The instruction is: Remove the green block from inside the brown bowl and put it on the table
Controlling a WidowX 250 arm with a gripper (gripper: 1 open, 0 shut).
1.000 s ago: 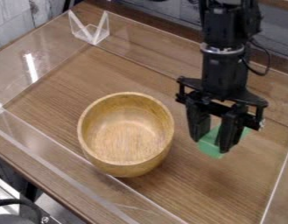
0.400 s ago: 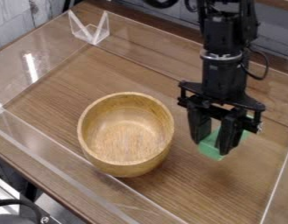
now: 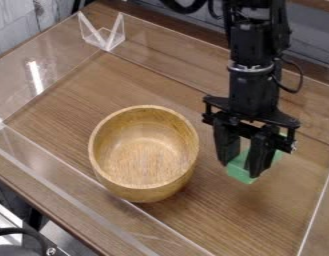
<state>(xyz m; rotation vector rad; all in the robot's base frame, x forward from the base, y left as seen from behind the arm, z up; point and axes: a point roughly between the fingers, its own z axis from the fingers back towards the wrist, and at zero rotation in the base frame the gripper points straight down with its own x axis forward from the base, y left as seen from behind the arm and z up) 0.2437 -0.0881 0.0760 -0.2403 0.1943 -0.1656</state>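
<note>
My gripper (image 3: 247, 160) hangs from the black arm at the right of the table (image 3: 140, 85), its dark fingers pointing straight down. They are shut on the green block (image 3: 240, 170), whose lower end shows between and below the fingers, close to the tabletop; whether it touches the wood I cannot tell. The brown bowl (image 3: 145, 153) stands to the left of the gripper, upright, with nothing inside it. A narrow gap separates the bowl's right rim from the gripper.
Clear acrylic walls (image 3: 33, 70) run round the table's edges. A small clear stand (image 3: 103, 32) sits at the back left. The right wall (image 3: 318, 215) lies close to the gripper.
The gripper and the green block have shifted very slightly; the bowl has not moved.
</note>
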